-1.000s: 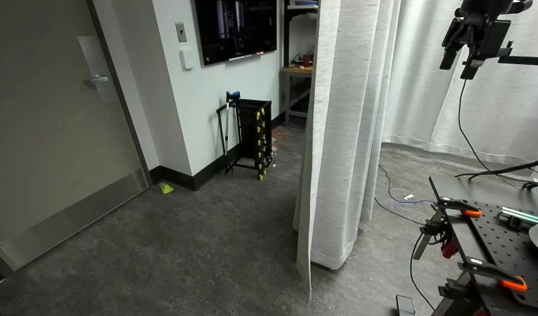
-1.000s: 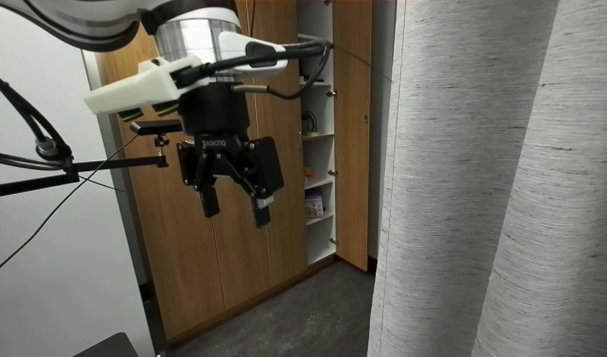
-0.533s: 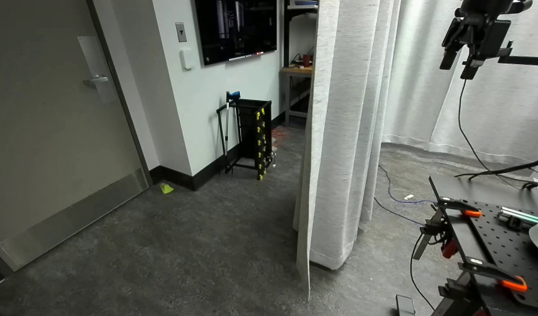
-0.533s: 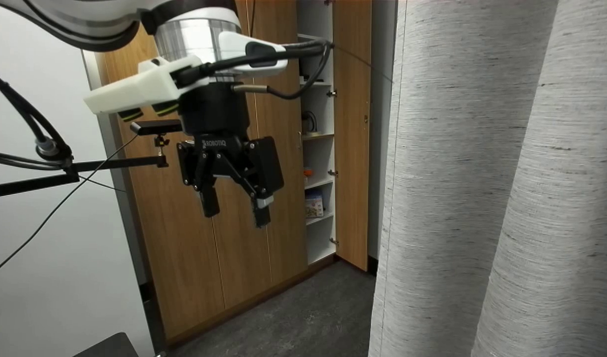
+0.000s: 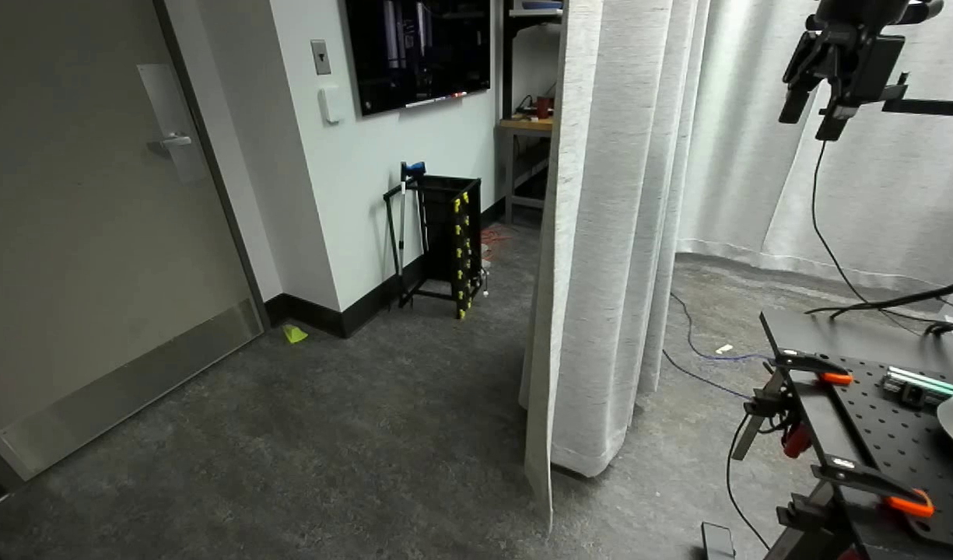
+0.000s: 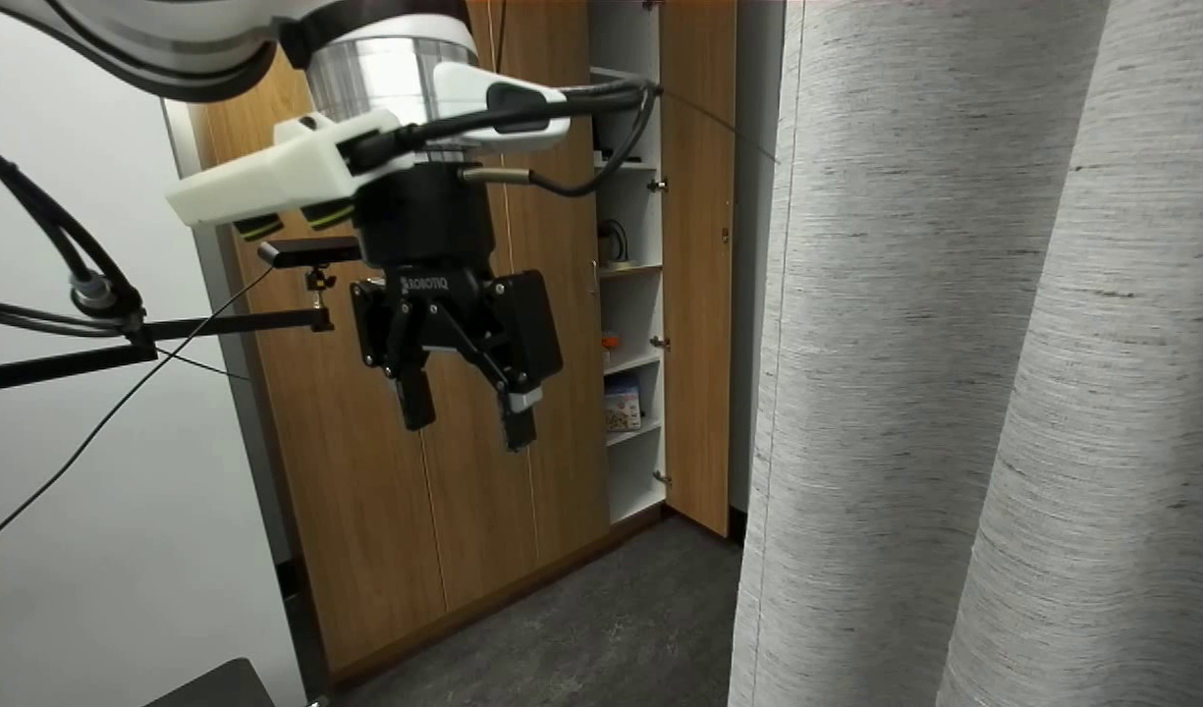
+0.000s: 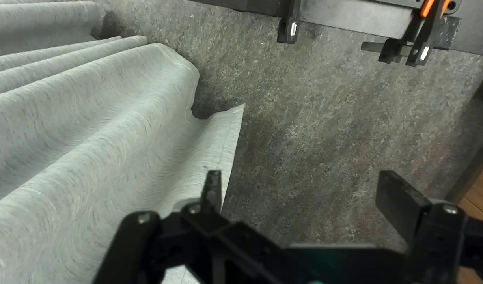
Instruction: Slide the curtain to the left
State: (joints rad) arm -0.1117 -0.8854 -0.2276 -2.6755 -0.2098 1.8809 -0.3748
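A pale grey curtain is shown in both exterior views, hung upright in deep vertical folds. The woven cloth is flecked with fine, dark, mostly horizontal threads, and its free edge is finished with a narrow stitched hem. In an exterior view, that edge is drawn down to a pointed lower corner close to the mottled grey floor; whether the floor is touched cannot be told. In the wrist view, the curtain is seen along the left, its bottom gathered into rounded waves and its corner projecting. The Robotiq gripper is suspended apart from the cloth, pointed downward, with its two fingers spread wide. Behind it, a wooden cabinet is seen, one cabinet door swung open. To the right of the curtain in an exterior view, a black perforated board is edged by two orange-and-black clamps; to the left, a black wall-mounted screen, a black rack dotted with yellow clips and a grey door are seen. A yellow-green wedge is shown beside the door.
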